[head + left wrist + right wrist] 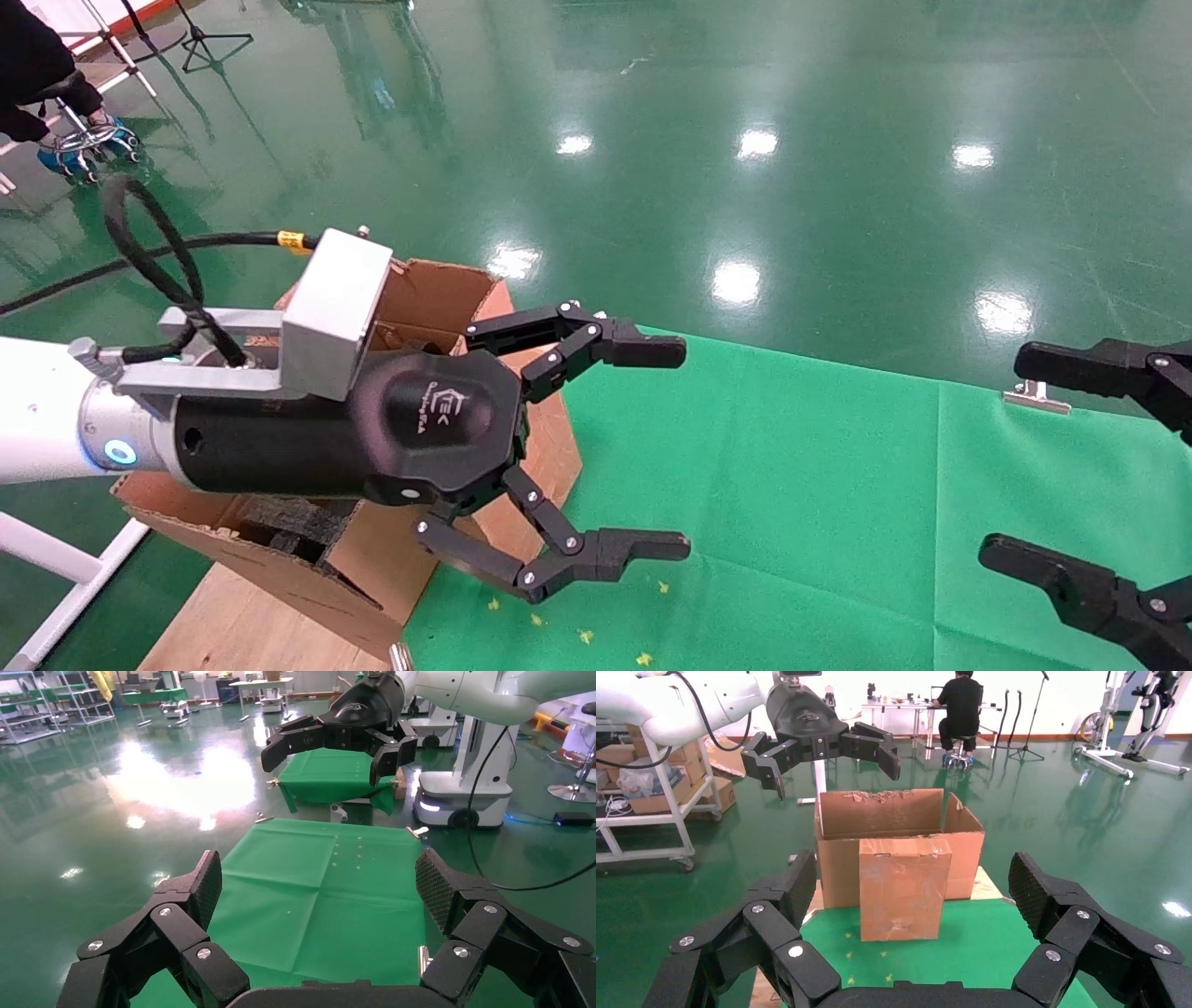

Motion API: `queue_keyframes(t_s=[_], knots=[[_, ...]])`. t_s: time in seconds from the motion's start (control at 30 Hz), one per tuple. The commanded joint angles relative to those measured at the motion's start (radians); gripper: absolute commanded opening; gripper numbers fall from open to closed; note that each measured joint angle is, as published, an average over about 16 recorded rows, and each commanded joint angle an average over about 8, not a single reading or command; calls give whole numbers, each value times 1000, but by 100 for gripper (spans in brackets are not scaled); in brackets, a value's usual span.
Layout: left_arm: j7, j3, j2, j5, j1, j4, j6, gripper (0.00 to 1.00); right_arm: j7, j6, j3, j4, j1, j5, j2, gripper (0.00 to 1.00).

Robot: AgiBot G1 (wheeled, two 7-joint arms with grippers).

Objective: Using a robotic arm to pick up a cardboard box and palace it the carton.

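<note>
Left gripper (596,447) is hovering spread wide, empty, beside the carton (891,836); right gripper (916,903) is likewise gaping.

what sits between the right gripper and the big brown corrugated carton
The small cardboard box, standing on the green cloth: the right gripper faces the carton across it, seen in the right wrist view.

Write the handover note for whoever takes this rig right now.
Left gripper: open, empty, raised beside the carton, out over the green cloth.
Right gripper: open, empty, at the cloth's right edge.
Carton: at the cloth's left end, flaps up, dark foam inside.
Small cardboard box is standing on the cloth, between the right gripper and the carton.
</note>
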Motion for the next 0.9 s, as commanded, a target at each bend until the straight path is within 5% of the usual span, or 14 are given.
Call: queue_keyframes(t_s=[0.03,0.53,0.8,0.9], knots=[[0,0,0,0,0,0,0,100,0,0,0,0,0,0,0,100],[0,0,0,0,0,0,0,100,0,0,0,0,0,0,0,97],[-14,11,-26,57,-13,-13,-18,100,0,0,0,0,0,0,0,6],[-79,45,-24,146,-81,-43,-50,100,0,0,0,0,0,0,0,0]])
